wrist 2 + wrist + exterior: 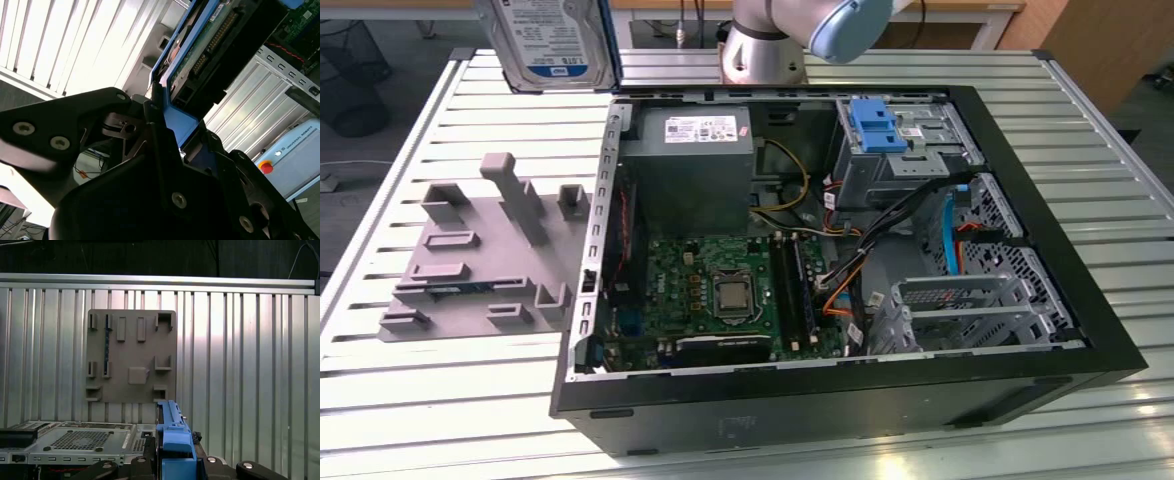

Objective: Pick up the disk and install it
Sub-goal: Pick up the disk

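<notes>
The disk (pixel 547 40) is a silver hard drive with a white-and-blue label. It hangs in the air above the far end of the slatted table, toward the exterior view's left of the open computer case (pixel 1027 230). In the second wrist view its underside and blue carrier frame (pixel 182 120) sit clamped in my gripper (pixel 180 125), which is shut on it. In the first wrist view the carrier's blue edge (pixel 172 440) rises from between the black fingers (pixel 145 466).
The case lies on its side with the motherboard (pixel 720 290), a grey power supply box (pixel 694 170) and a drive bay with a bare blue latch bracket (pixel 874 125) exposed. A grey fixture plate (pixel 467 260) lies beside it on the exterior view's left. The arm's base (pixel 774 40) stands behind the case.
</notes>
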Robot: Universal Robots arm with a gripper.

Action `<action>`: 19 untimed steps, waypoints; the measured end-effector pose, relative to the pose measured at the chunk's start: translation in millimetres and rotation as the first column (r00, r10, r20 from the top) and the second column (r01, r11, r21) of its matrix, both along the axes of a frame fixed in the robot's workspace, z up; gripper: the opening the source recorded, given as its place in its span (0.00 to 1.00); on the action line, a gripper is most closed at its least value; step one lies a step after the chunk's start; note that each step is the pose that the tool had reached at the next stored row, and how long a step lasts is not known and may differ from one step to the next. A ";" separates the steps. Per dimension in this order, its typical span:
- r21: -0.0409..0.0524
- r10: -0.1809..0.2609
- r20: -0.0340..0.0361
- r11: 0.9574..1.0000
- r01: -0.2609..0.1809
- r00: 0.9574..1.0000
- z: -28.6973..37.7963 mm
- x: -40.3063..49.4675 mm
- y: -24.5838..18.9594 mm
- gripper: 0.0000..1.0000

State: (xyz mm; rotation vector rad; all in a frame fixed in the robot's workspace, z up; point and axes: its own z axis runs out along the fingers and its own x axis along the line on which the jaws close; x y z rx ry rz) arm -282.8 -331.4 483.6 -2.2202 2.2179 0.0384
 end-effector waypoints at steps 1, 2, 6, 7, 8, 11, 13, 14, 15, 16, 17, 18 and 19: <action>0.000 0.000 0.000 1.000 0.000 1.000 0.0 11.2 0.0 0.36; 0.000 0.000 0.000 1.000 0.000 1.000 0.0 11.7 0.0 0.36; 0.000 0.000 0.000 1.000 0.000 1.000 0.0 13.8 0.0 0.36; 0.000 0.000 0.000 1.000 0.000 1.000 0.0 14.3 0.0 0.36; 0.000 0.000 0.000 1.000 0.000 1.000 0.0 14.8 0.0 0.36; 0.000 0.000 0.000 1.000 0.000 1.000 0.0 16.3 0.0 0.36; 0.000 0.000 0.000 1.000 0.000 1.000 0.0 17.3 0.0 0.36; 0.000 0.000 0.000 1.000 0.000 1.000 0.0 17.9 0.0 0.36; 0.000 0.000 0.000 1.000 0.000 1.000 0.0 18.4 0.0 0.36; 0.000 0.000 0.000 1.000 0.000 1.000 0.0 18.9 0.0 0.36; 0.000 0.000 0.000 1.000 0.000 1.000 0.0 19.4 0.0 0.36; 0.000 0.000 0.000 1.000 0.000 1.000 0.0 19.9 0.0 0.36; 0.000 0.000 0.000 1.000 0.000 1.000 0.0 20.4 0.0 0.36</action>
